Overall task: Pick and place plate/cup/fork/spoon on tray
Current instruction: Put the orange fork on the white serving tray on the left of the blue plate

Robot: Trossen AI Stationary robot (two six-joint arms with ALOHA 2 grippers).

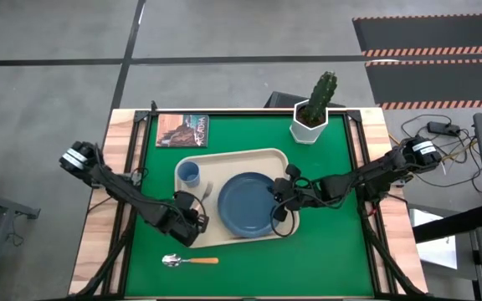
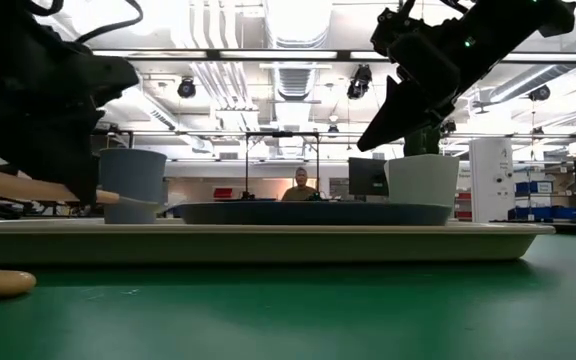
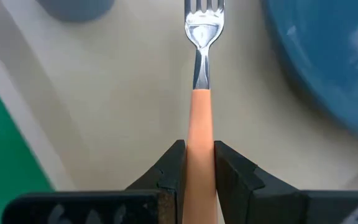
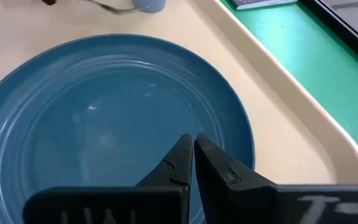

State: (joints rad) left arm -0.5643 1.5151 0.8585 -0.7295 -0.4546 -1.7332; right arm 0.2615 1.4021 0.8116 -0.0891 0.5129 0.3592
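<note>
Fork work sits leftmost: the left tool (image 3: 199, 163) clamps the salmon-orange handle of the silver-tined fork (image 3: 201, 74) over the cream-beige rimmed tray (image 1: 233, 155), tines aimed into the bare strip between the small light-blue cup (image 1: 188, 174) and the round slate-blue plate (image 1: 245, 203), likely for laying down. An orange-handled spoon (image 1: 189, 261) waits on the green bench, well clear. The right tool (image 4: 192, 155), closed and empty, hovers over the plate's edge.

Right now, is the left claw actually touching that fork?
Touching. The left wrist view shows the left gripper clamped on both sides of the fork handle, no gap.
</note>
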